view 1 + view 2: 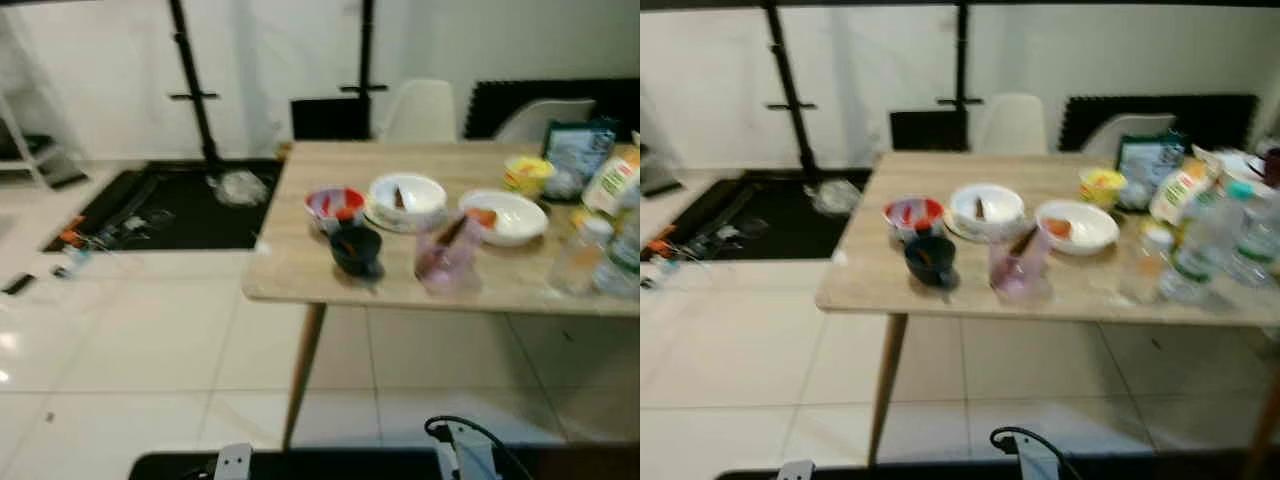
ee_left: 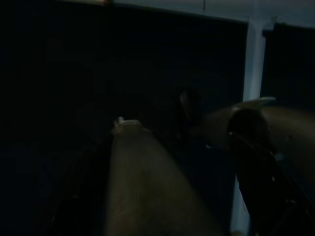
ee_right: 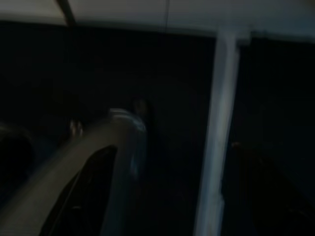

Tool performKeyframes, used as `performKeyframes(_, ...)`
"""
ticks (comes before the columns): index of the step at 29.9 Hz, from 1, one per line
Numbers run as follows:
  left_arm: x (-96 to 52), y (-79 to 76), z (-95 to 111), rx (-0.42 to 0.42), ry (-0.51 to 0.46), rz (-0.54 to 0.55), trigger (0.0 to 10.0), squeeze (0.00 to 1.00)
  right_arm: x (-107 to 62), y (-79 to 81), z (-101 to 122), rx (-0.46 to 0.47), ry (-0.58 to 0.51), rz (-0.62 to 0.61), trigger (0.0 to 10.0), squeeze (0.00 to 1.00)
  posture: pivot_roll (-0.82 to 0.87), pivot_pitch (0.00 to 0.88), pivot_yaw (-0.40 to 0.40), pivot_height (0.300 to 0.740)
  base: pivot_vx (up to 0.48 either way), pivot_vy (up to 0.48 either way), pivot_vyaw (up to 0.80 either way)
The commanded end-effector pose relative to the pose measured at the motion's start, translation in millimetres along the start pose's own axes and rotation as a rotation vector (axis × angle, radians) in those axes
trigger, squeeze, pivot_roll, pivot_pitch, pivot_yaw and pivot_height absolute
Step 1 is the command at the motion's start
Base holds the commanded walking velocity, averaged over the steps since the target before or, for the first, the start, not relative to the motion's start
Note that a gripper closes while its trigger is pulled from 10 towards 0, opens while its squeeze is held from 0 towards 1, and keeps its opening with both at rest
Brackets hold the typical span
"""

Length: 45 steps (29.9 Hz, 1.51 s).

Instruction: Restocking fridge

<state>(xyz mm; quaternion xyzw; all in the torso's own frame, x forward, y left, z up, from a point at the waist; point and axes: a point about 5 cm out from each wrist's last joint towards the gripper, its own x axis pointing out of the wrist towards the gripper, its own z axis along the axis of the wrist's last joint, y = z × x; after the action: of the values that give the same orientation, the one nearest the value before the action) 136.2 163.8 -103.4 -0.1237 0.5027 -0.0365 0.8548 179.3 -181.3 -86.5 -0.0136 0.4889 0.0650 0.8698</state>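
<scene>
Table (image 1: pixel 300 275) of pale wood stands ahead on a white tiled floor (image 1: pixel 130 350), both head views blurred. Near its front edge sit a dark bowl (image 1: pixel 356 248) and a pink translucent cup (image 1: pixel 446 255) with a utensil leaning in it. Behind them, in a row, are a red-rimmed bowl (image 1: pixel 334 204), a white bowl on a plate (image 1: pixel 407 196) and a wider white bowl (image 1: pixel 508 215) holding something orange. The stock to be put away is grouped at the robot's right end of the table: a yellow tub (image 1: pixel 1101 186), a dark green packet (image 1: pixel 1147 165), a white-and-orange carton (image 1: pixel 1178 192) and clear plastic bottles (image 1: pixel 1203 240). The right eye view takes in more of this group than the left eye view, including a further bottle (image 1: pixel 1262 240) at the table's end. Two white chairs (image 1: pixel 422 110) stand behind the table, and a black mat (image 1: pixel 175 205) lies on the floor to the robot's left. Left gripper (image 2: pixel 192 162) and right gripper (image 3: pixel 113 162) hang in deep shade; the left wrist view shows its two fingers standing apart, holding nothing, while for the right I cannot tell.
</scene>
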Motion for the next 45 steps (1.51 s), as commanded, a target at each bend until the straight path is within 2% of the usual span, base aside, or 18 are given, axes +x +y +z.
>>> performKeyframes(1, -0.2, 1.2, -0.6, 0.008, 0.009, 0.006, 10.0, 0.00, 1.5, 4.5, 6.3, -0.003, -0.018, 0.009, 10.0, 0.00, 0.03, 0.012, -0.029, 0.740, -0.274, 0.000, 0.00)
performKeyframes(18, -1.4, 3.2, -1.0, 0.004, 0.005, -0.014, 10.0, 0.00, 1.4, 4.2, 6.0, -0.010, -0.016, 0.011, 10.0, 0.00, 0.03, 0.009, -0.032, 0.740, -0.016, 0.000, 0.00)
performKeyframes(24, -1.0, 0.8, -2.8, -0.004, 0.009, -0.020, 10.0, 0.00, 0.9, 0.4, 8.3, -0.011, -0.023, 0.009, 10.0, 0.00, 0.02, 0.014, -0.034, 0.740, 0.000, -0.326, 0.00)
performKeyframes(25, -0.9, 0.0, -3.7, -0.004, 0.011, -0.023, 10.0, 0.00, 0.2, -4.3, 11.6, 0.019, -0.037, -0.001, 10.0, 0.00, 0.02, 0.012, -0.038, 0.740, 0.000, -0.352, 0.00)
performKeyframes(27, -1.2, -0.1, -5.2, -0.003, 0.014, -0.024, 10.0, 0.00, -1.0, -14.8, 23.9, 0.149, -0.086, -0.020, 10.0, 0.00, 0.01, 0.016, -0.053, 0.740, 0.000, -0.386, 0.00)
performKeyframes(29, -1.3, 0.8, -4.7, -0.016, 0.008, -0.018, 10.0, 0.00, -1.3, -17.9, 30.6, 0.155, -0.105, -0.026, 10.0, 0.00, 0.02, 0.017, -0.067, 0.740, 0.000, -0.399, 0.00)
performKeyframes(32, -1.1, 2.4, -0.2, -0.055, -0.017, -0.009, 10.0, 0.00, -0.2, -14.7, 41.8, 0.066, -0.121, -0.011, 10.0, 0.00, 0.01, 0.009, -0.068, 0.740, 0.000, -0.421, 0.00)
performKeyframes(33, -1.2, 3.2, 0.0, -0.064, -0.019, -0.005, 10.0, 0.00, 0.1, -13.6, 42.9, 0.065, -0.123, -0.011, 10.0, 0.00, 0.01, 0.007, -0.064, 0.740, 0.000, -0.431, 0.00)
performKeyframes(41, -3.4, 13.3, 4.7, -0.128, -0.048, 0.037, 10.0, 0.00, -0.2, -12.0, 24.8, 0.074, -0.082, -0.029, 10.0, 0.00, 0.01, 0.007, -0.053, 0.740, 0.000, -0.431, 0.00)
performKeyframes(45, -5.3, 22.7, 14.3, -0.121, -0.076, 0.058, 10.0, 0.00, -1.5, -12.8, 11.3, 0.035, -0.041, -0.035, 10.0, 0.00, 0.04, 0.006, -0.051, 0.740, 0.000, -0.356, 0.00)
